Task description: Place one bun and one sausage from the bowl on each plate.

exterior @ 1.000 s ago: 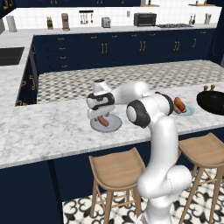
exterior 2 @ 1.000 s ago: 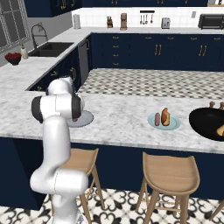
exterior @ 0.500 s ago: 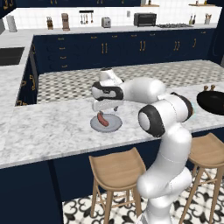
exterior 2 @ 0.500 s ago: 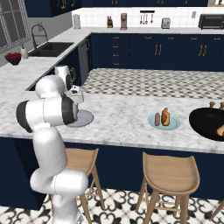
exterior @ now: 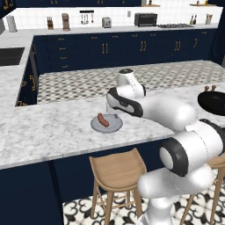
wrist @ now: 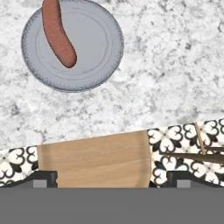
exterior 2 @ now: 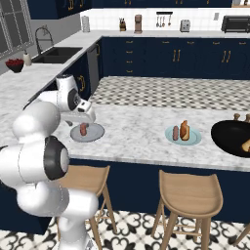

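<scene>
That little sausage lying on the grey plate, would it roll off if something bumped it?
Probably a little. The sausage is a smooth, round-sided cylinder, so a sideways nudge might start it rolling. Its slight curve could make it wobble rather than roll straight. It lies near the edge of the flat grey plate, whose rim looks very low, so it may slip onto the counter.

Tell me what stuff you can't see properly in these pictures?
- The bowl is cut by the right edge in both base views, so how much food is left inside cannot be counted.
- In the left base view the arm covers the blue plate and the food on it.
- In the hand view the sausage's top end runs off the upper edge.
- Gripper: only the two dark tips peek up in the hand view, nothing seen between them.
</scene>
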